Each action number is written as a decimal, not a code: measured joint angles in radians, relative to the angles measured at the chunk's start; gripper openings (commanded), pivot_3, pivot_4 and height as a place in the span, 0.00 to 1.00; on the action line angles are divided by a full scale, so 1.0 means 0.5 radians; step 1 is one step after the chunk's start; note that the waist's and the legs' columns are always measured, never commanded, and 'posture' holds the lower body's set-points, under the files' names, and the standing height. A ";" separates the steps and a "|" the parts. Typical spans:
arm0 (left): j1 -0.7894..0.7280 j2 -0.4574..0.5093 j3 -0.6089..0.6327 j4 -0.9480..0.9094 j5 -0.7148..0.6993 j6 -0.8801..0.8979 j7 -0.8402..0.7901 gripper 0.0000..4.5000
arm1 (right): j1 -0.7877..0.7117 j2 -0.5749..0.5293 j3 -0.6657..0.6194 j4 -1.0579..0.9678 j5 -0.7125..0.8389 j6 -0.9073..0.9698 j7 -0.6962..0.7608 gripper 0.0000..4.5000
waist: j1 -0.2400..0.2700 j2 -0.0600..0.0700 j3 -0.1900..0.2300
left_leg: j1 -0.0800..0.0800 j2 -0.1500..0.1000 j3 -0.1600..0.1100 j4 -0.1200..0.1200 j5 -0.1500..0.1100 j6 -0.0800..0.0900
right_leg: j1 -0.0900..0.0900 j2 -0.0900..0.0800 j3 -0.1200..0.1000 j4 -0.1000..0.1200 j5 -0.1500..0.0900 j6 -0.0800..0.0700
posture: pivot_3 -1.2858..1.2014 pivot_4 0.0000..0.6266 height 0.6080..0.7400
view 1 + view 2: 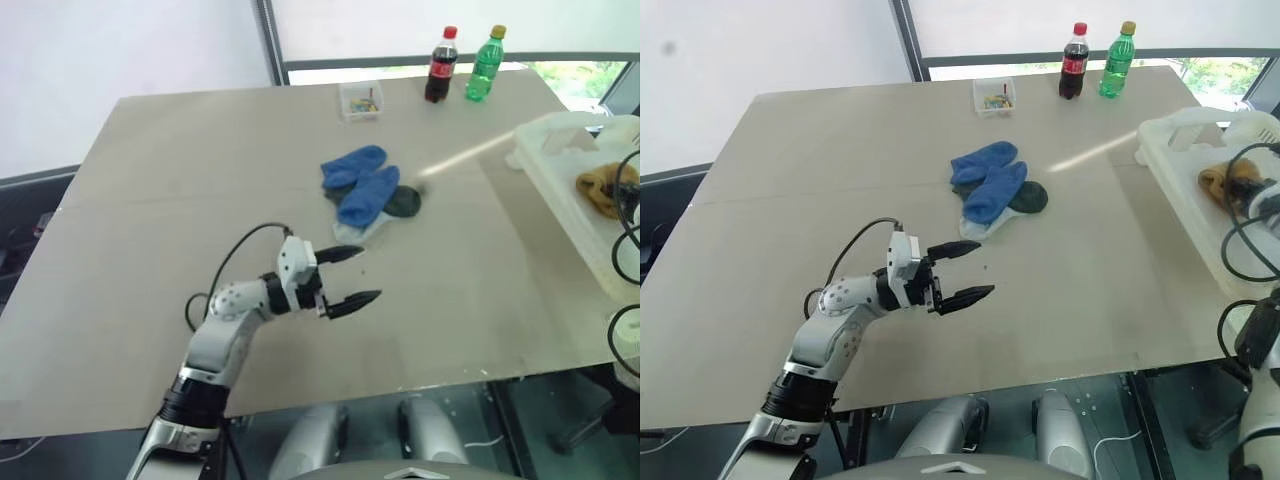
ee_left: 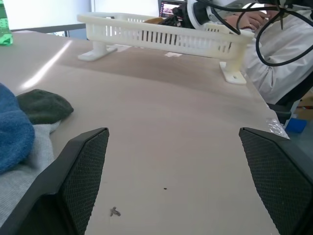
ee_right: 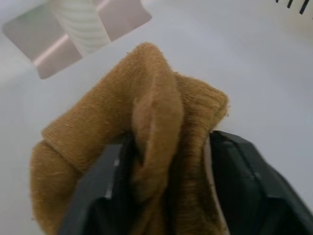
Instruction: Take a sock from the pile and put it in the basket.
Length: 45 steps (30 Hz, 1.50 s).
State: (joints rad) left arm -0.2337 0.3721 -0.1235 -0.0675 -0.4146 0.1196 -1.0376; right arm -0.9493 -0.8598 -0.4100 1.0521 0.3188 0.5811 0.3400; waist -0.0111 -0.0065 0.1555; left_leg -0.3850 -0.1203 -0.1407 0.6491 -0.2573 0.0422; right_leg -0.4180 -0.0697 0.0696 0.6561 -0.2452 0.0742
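the mustard sock [image 3: 142, 142] is soft, light and floppy, so it is best pinched at a thick bunched fold. it sits bunched between the right claw [image 3: 164, 188] fingers, over the white basket [image 1: 560, 170]. the fingers look part open, maybe letting go. the left claw [image 1: 345, 275] is wide open, near the pile [image 1: 365, 195] on the table [image 1: 150, 200].

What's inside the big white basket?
A mustard yellow sock lies in the white basket, bunched between the right hand's two fingers. Black cables cross in front, so the rest of the basket's inside is hidden.
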 measured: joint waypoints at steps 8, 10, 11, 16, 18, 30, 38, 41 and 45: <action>0.002 -0.056 0.012 -0.004 -0.043 -0.052 0.010 1.00 | 0.160 -0.024 -0.322 -0.340 0.265 0.300 0.005 0.99 | 0.004 0.000 0.000 | -0.002 0.000 -0.001 0.000 -0.001 0.001 | 0.000 0.000 0.000 0.000 0.000 0.000 | 0.52 0.24 1.00; 0.002 -0.058 0.027 -0.004 -0.046 -0.061 0.017 1.00 | 0.238 -0.022 -0.415 -0.507 0.358 0.415 -0.014 0.99 | 0.007 0.001 0.000 | -0.002 0.000 -0.002 0.001 -0.001 0.002 | 0.000 0.000 -0.001 0.000 0.000 0.000 | 0.52 0.24 1.00; -0.004 -0.061 0.033 -0.003 -0.046 -0.064 0.018 1.00 | 0.302 -0.010 -0.479 -0.636 0.408 0.489 -0.041 0.99 | 0.007 0.000 0.000 | -0.002 0.000 -0.001 0.000 -0.001 0.002 | 0.000 0.000 -0.001 -0.001 0.000 0.000 | 0.52 0.24 1.00; -0.014 -0.071 0.078 -0.003 -0.090 -0.075 0.023 1.00 | 0.647 0.222 -0.762 -1.363 0.685 0.783 -0.193 0.99 | 0.000 0.002 -0.001 | -0.001 0.001 -0.001 0.003 -0.004 0.006 | -0.001 0.000 0.001 0.003 0.000 0.000 | 0.52 0.24 1.00; -0.018 -0.068 0.090 -0.004 -0.114 -0.071 0.025 1.00 | 0.754 0.286 -0.804 -1.645 0.780 0.848 -0.226 0.99 | 0.001 0.004 -0.002 | -0.001 0.001 -0.001 0.003 -0.005 0.008 | -0.001 0.000 0.001 0.004 0.000 0.001 | 0.52 0.24 1.00; 0.059 0.155 0.307 -0.180 -0.259 0.139 0.099 1.00 | 1.482 0.452 -0.213 -3.071 1.029 0.826 0.014 0.99 | -0.002 0.004 -0.002 | 0.001 0.002 -0.004 0.003 -0.005 0.007 | 0.000 0.001 -0.001 0.004 0.000 0.001 | 0.52 0.24 1.00; 0.472 0.350 0.658 -0.396 -0.133 0.297 0.528 1.00 | 2.000 0.271 0.461 -3.148 0.403 0.072 0.465 0.99 | 0.010 0.000 -0.001 | 0.002 0.001 -0.005 0.003 -0.002 0.001 | 0.002 0.001 -0.005 0.001 0.000 0.001 | 0.52 0.24 1.00; 0.526 0.367 0.738 -0.425 -0.151 0.346 0.589 1.00 | 2.070 0.272 0.522 -3.093 0.335 -0.101 0.618 0.99 | 0.020 0.000 0.000 | 0.004 0.001 -0.005 0.005 -0.005 0.007 | 0.007 0.000 -0.005 0.002 0.000 0.002 | 0.52 0.24 1.00; 0.735 0.413 0.856 -0.550 -0.187 0.407 0.611 1.00 | 2.152 0.260 0.535 -3.068 0.243 -0.295 0.733 0.99 | 0.022 -0.002 0.001 | 0.006 0.001 -0.005 0.004 -0.005 0.007 | 0.007 0.001 -0.005 0.001 0.000 0.001 | 0.52 0.24 1.00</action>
State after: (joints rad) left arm 0.1339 0.5787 0.3044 -0.3425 -0.5082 0.3230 -0.7320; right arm 0.1267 -0.7299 -0.1422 -0.4821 0.4405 0.4334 0.7062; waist -0.0004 -0.0077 0.1558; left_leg -0.3821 -0.1196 -0.1432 0.6510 -0.2599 0.0457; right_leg -0.4144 -0.0694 0.0671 0.6565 -0.2454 0.0748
